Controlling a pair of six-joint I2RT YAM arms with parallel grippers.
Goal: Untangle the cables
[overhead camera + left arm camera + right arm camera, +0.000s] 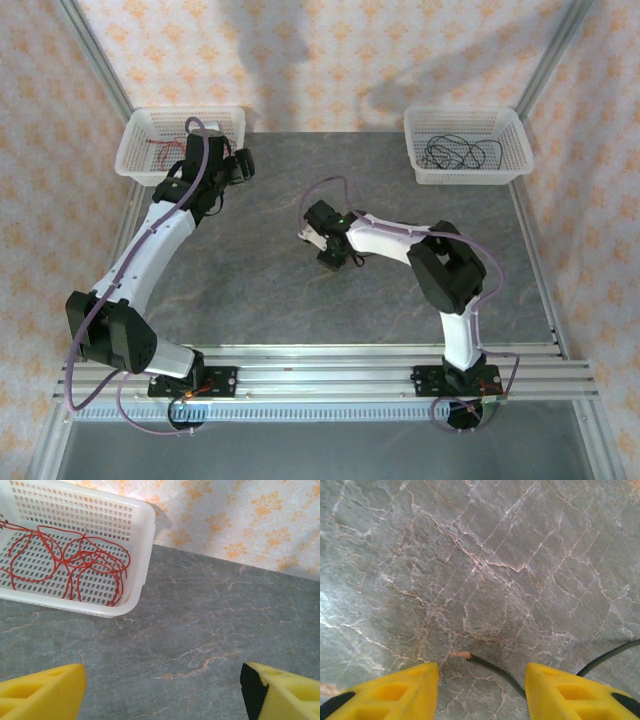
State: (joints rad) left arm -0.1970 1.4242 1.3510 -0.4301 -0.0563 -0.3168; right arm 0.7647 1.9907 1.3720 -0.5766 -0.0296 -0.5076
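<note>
Floral wallpaper (300, 50), grey marble table (280, 290).

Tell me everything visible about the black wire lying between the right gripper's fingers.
The black wire is very thin, with a bare pale-orange tip. It lies slack on the grey marbled table; the tip sits between the right gripper's parted yellow fingers. It curves out of sight behind one finger and reappears beyond it, running off frame. Whether that finger touches it is unclear.
</note>
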